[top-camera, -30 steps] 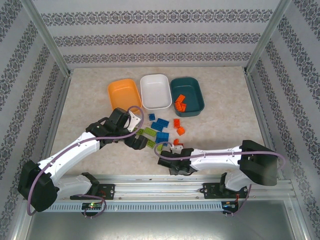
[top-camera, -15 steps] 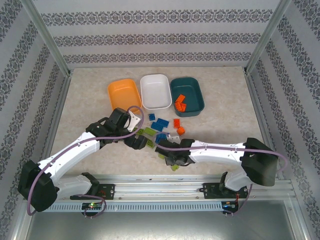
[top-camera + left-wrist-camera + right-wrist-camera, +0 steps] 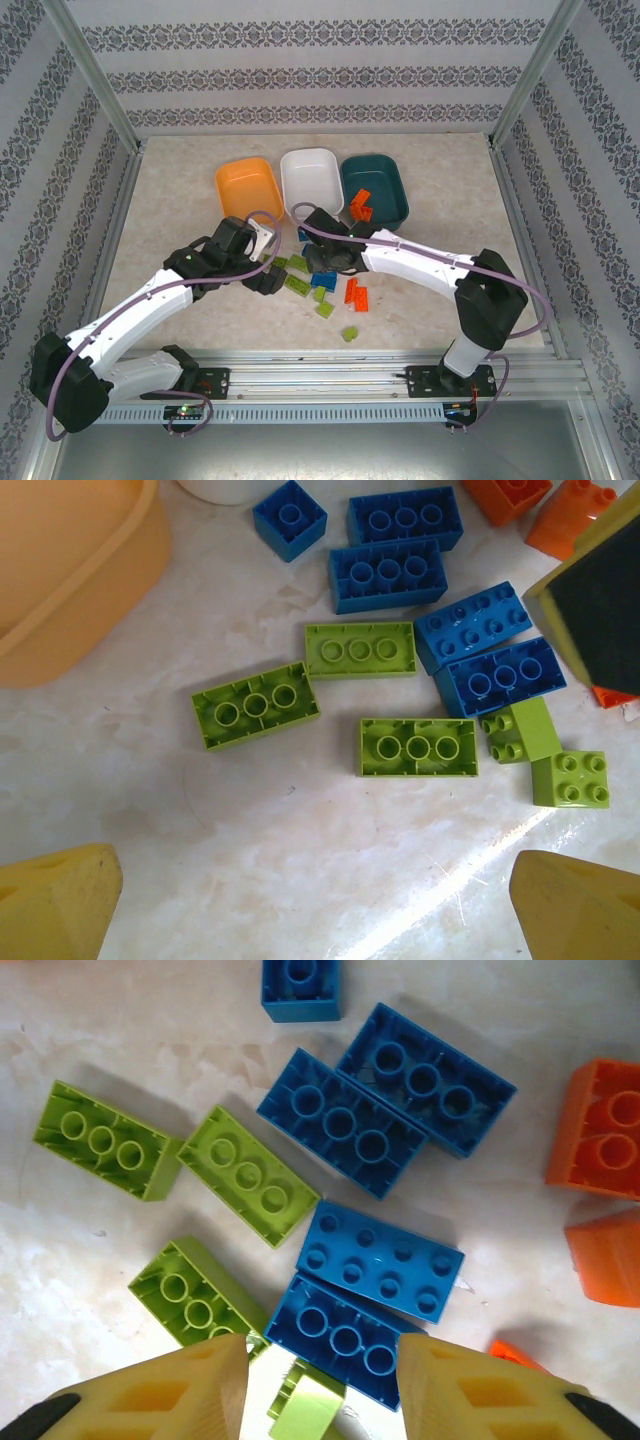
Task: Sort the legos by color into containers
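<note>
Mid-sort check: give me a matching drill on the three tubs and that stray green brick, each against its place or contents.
1. orange tub
2. white tub
3. teal tub
4. stray green brick

A. holds orange bricks
B. middle of the tub row
C. alone, nearer than every other brick
D. left end of the tub row

Pairs: 1-D, 2-B, 3-A, 4-C
</note>
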